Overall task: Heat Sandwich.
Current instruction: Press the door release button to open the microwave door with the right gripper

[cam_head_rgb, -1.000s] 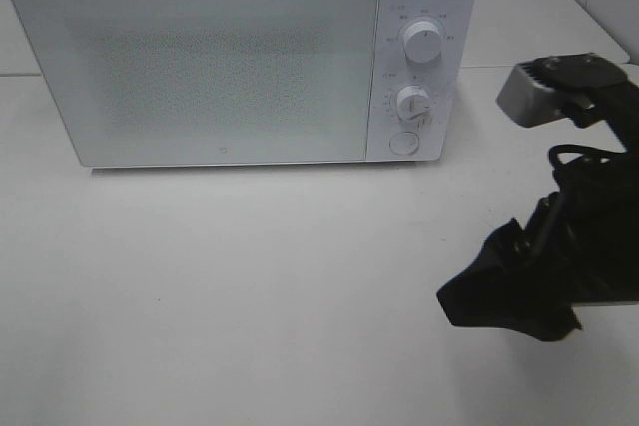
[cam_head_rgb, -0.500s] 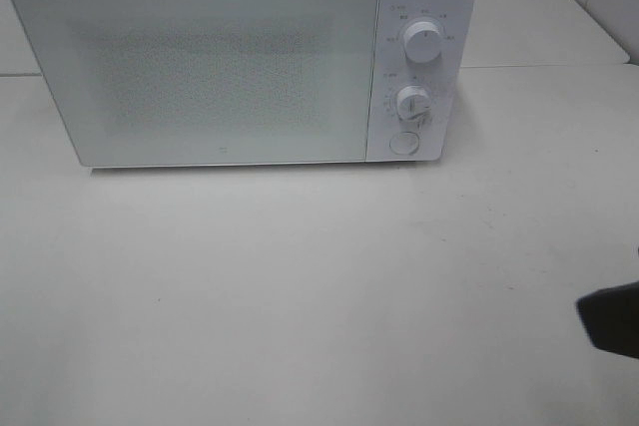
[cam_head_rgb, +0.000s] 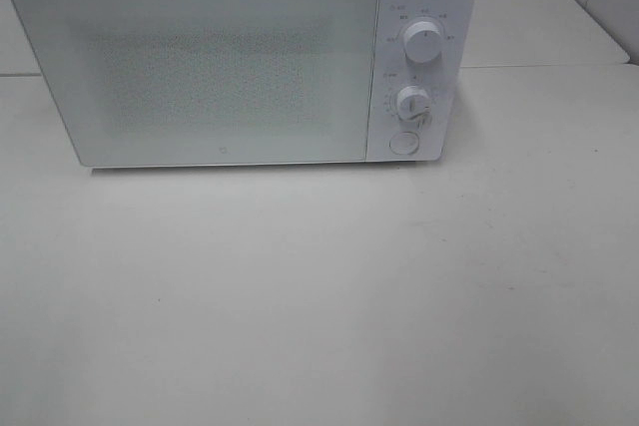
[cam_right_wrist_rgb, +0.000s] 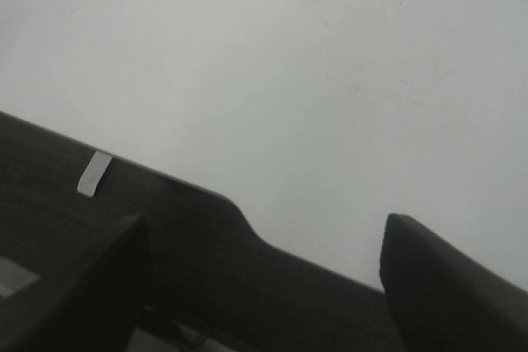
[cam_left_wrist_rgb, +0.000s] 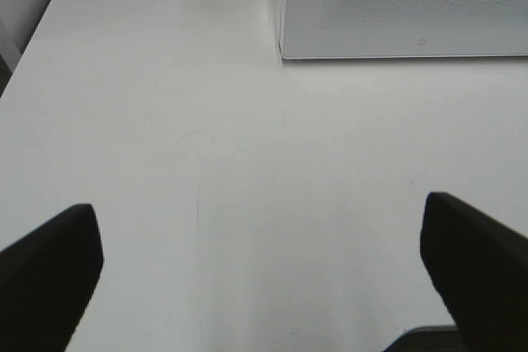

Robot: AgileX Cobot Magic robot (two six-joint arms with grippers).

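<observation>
Left gripper (cam_left_wrist_rgb: 264, 274) and right gripper (cam_right_wrist_rgb: 264, 232) both gape over the table (cam_left_wrist_rgb: 247, 162)

High exterior camera looking steeply down on the counter (cam_head_rgb: 319, 296), facing the microwave (cam_head_rgb: 220, 67) front at 12 o'clock, left wrist camera peering low past the left end effector (cam_left_wrist_rgb: 257, 208), sharing that microwave's lower front corner, right wrist camera hovering close over the counter.
</observation>
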